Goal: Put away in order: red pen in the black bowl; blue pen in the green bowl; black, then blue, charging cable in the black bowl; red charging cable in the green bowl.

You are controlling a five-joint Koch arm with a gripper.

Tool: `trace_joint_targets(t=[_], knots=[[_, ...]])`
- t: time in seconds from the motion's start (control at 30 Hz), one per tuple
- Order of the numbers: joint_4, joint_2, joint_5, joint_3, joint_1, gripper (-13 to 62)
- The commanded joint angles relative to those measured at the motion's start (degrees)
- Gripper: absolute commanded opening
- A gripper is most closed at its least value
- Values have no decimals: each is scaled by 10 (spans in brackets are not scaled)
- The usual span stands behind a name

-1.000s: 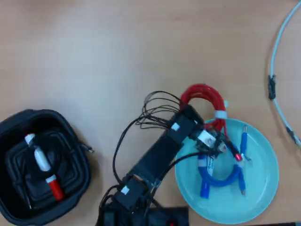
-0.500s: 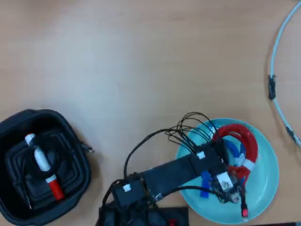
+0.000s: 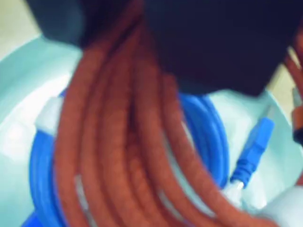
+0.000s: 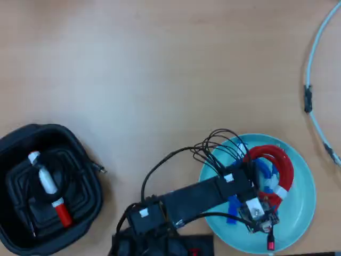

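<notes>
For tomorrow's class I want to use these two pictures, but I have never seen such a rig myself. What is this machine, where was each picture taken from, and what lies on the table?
The machine is a small hobby robot arm with black links and loose wires, ending in a gripper.

One picture comes from a fixed camera looking straight down on the wooden table. The other comes from a camera riding on the arm's wrist, so close that everything is blurred.

At the left of the overhead view stands a black bowl with a red pen inside. At the right is a pale green bowl. The gripper is over it, with a red charging cable coiled as a ring. The wrist view shows those red strands hanging under the dark jaws, so they seem to be gripped. Below lies a blue cable.

A pale cord curves along the right edge.
</notes>
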Motion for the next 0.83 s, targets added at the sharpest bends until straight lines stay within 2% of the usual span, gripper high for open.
trace_joint_targets(t=[0.0,0.8], knots=[[-8,36,4,-54,-8,-61],[-7,33,5,-47,-14,-61]])
